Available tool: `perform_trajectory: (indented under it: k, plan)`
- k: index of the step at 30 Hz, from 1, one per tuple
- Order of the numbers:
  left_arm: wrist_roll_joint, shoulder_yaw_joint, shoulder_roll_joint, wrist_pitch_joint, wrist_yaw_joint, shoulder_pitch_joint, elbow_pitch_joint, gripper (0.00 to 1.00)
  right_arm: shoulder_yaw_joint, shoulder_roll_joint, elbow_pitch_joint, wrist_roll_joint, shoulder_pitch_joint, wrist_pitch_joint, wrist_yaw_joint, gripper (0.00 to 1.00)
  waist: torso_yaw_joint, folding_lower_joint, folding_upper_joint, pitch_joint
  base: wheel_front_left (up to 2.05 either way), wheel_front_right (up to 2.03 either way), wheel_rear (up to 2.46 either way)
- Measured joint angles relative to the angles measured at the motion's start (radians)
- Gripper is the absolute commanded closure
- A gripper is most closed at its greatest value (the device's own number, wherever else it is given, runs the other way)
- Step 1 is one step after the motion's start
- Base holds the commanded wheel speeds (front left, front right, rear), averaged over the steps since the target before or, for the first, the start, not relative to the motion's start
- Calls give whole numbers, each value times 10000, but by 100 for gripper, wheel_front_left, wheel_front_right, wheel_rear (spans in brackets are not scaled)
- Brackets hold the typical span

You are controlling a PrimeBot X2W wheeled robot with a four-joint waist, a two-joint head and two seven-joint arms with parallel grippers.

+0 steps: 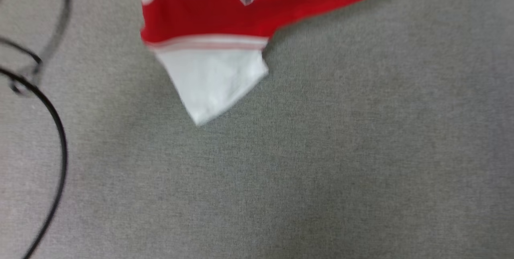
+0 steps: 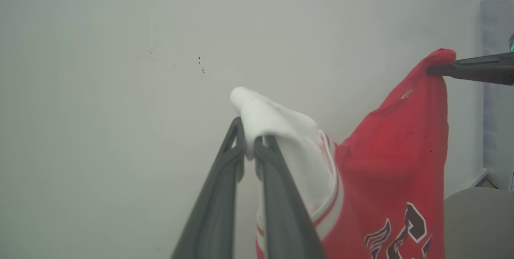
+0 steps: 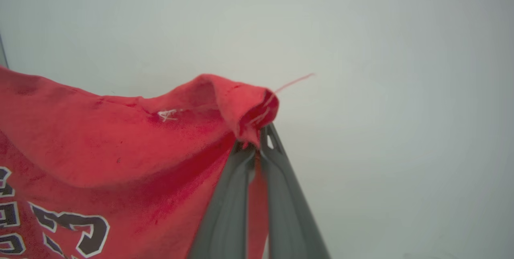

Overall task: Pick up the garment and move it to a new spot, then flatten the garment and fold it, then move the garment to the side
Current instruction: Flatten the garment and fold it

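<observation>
Holding red jersey [image 1: 209, 14] aloft | left jaws clenched on white sleeve [image 2: 273, 122], right jaws on red corner [image 3: 241, 102] | step: likely relocation | next: lower, spread flat

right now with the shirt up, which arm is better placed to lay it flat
Probably right: the right gripper is shut on a red body edge of the garment, so the lettered panel hangs from it. The left gripper pinches only a bunched white sleeve.

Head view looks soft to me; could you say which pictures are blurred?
Head view: motion-blurred, smearing the lettering on the jersey and the black cable. Left wrist view: sharp on the left gripper and white sleeve. Right wrist view: sharp on the right gripper, evenly lit.
</observation>
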Motion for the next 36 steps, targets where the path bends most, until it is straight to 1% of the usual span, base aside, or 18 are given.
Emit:
perform_trajectory:
  k: [4, 6, 10, 13, 15, 17, 22, 28, 32, 36]
  plan:
    - [268, -15, -339, 219, -453, -2129, 1220, 100, -176, 186, 510, -575, -1570, 42, 0, 100, 24, 0, 0, 744, 0, 0, 0]
    - [324, -12, -640, 228, -631, -3154, 1904, 100, -245, 251, 853, -917, -2366, -75, 0, 100, 41, 0, 0, 1117, 0, 0, 0]
    - [683, -50, -1037, 84, -920, -4963, 3273, 100, -351, 493, 1693, -1492, -3800, -464, 0, 100, 54, 0, 0, 1787, 0, 0, 0]
    - [878, -96, -1319, -130, -1066, -5994, 4155, 100, -441, 681, 2385, -1802, -4861, -832, 0, 100, 58, 0, 0, 2183, 0, 0, 0]
    - [884, -79, -1530, -291, -1141, -6516, 4684, 100, -497, 849, 2911, -1929, -5364, -1080, 0, 100, 64, 0, 0, 2391, 0, 0, 0]
    - [909, -88, -1599, -416, -1229, -6900, 5145, 100, -472, 1003, 3373, -2021, -5673, -1361, 0, 100, 64, 1, 0, 2553, 0, 0, 0]
    - [955, -228, -1615, -825, -1425, -7123, 6101, 100, -84, 1170, 4268, -2123, -6089, -1781, 0, 100, 60, 0, 0, 2816, 0, 0, 0]
    - [905, -408, -1580, -1279, -1603, -6867, 6845, 100, 579, 1175, 5062, -1793, -6107, -2213, 0, 100, 106, 0, 0, 3096, 0, 0, 0]
    - [734, -573, -1588, -1557, -1685, -6357, 7187, 100, 978, 1206, 5461, -1452, -5836, -2477, 0, 100, 130, 0, 0, 3182, 0, 0, 0]
    - [522, -656, -1597, -2033, -1732, -5579, 7308, 100, 1574, 1191, 5662, -1074, -5107, -2826, 0, 100, 129, 0, 0, 3144, 0, 0, 0]
